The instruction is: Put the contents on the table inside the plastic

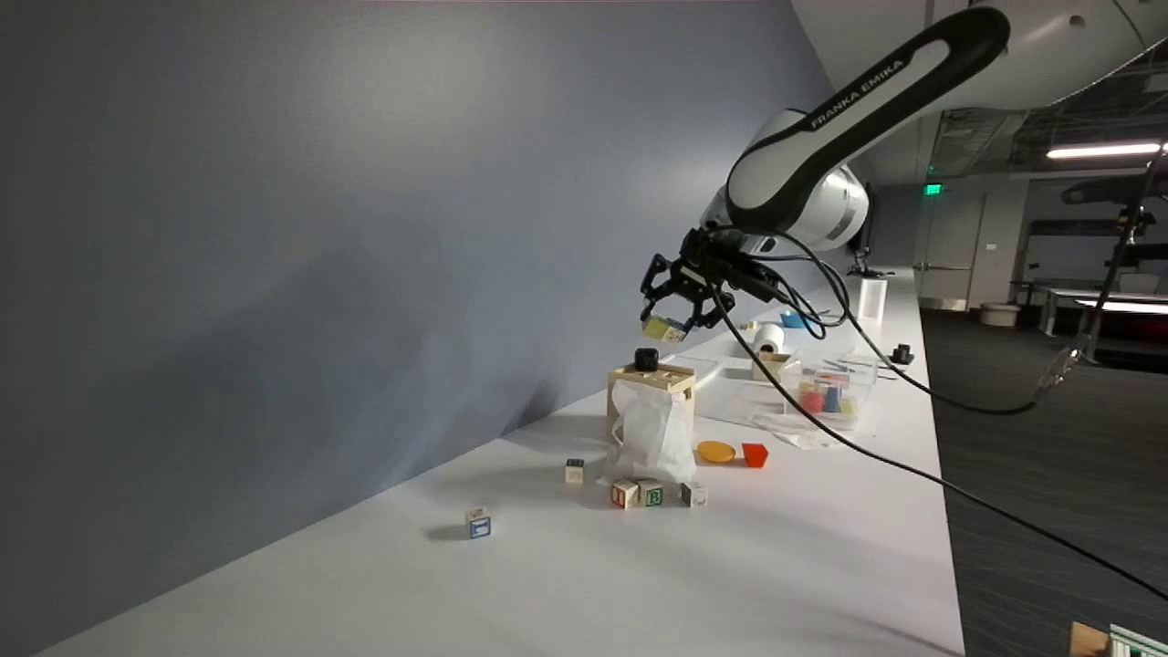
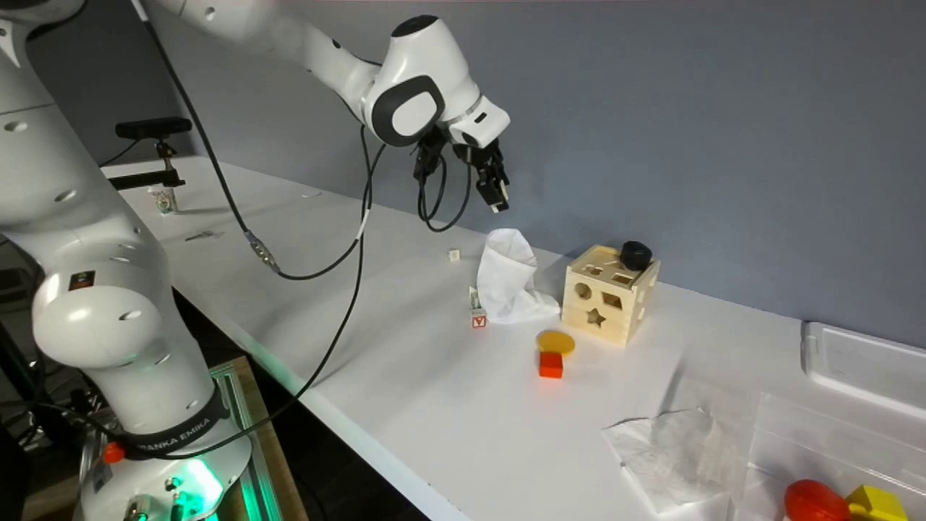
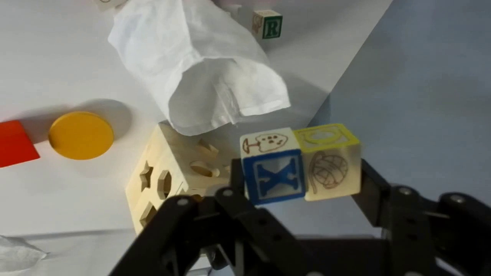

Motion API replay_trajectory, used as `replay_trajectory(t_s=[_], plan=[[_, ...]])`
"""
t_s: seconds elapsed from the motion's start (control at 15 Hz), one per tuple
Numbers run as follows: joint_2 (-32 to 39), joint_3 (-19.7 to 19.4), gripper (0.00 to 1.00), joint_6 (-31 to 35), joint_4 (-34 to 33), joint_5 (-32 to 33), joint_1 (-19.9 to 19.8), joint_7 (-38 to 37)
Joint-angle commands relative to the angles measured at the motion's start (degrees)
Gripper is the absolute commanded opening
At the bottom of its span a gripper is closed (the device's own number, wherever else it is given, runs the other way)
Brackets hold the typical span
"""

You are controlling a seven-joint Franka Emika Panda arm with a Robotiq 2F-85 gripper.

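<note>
My gripper (image 3: 301, 172) is shut on two letter blocks side by side: one with a blue X (image 3: 274, 178) and one with a yellow-edged face (image 3: 330, 168). The gripper (image 1: 666, 327) holds them in the air above the white bag. A white bag (image 3: 215, 76) stands on the table with its mouth open; it shows in both exterior views (image 1: 652, 433) (image 2: 506, 282). Loose letter blocks lie around it, including a green R block (image 3: 267, 25), a red-edged block (image 1: 625, 494), a green-edged block (image 1: 651, 494) and a blue-edged block (image 1: 479, 523). The bag's inside bottom is hidden.
A wooden shape box (image 2: 600, 304) with a black piece (image 2: 636, 255) on top stands beside the bag. A yellow disc (image 2: 555, 342) and a red piece (image 2: 550, 365) lie near it. Beyond are crumpled clear plastic (image 2: 673, 456) and a clear bin (image 1: 826, 397). A grey wall (image 2: 687, 145) backs the table.
</note>
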State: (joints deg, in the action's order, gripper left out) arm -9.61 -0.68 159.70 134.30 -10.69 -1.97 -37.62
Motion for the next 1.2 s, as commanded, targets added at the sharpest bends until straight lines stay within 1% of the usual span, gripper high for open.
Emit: replay_trajectory(t_s=[0.0, 0.13, 0.33, 0.67, 0.87, 1.07, 1.13], plan=[[0.81, 0.36, 0.44, 1.52, 1.68, -0.38, -2.02, -1.18], [2.44, 0.1, 0.44, 1.79, 1.47, -1.06, -2.18, -0.19], [5.18, 0.02, 0.44, 2.53, 0.88, 0.02, -2.44, -0.44], [9.61, -0.44, 0.44, 2.65, -0.3, -0.1, -1.8, -0.08], [11.7, -0.69, 0.44, 2.53, -1.23, 0.77, -1.44, -0.17], [12.51, -1.05, 0.44, 3.84, -1.65, 1.5, -1.11, -0.31], [12.44, -0.67, 0.44, 5.07, -1.63, 3.52, -1.89, -1.53]])
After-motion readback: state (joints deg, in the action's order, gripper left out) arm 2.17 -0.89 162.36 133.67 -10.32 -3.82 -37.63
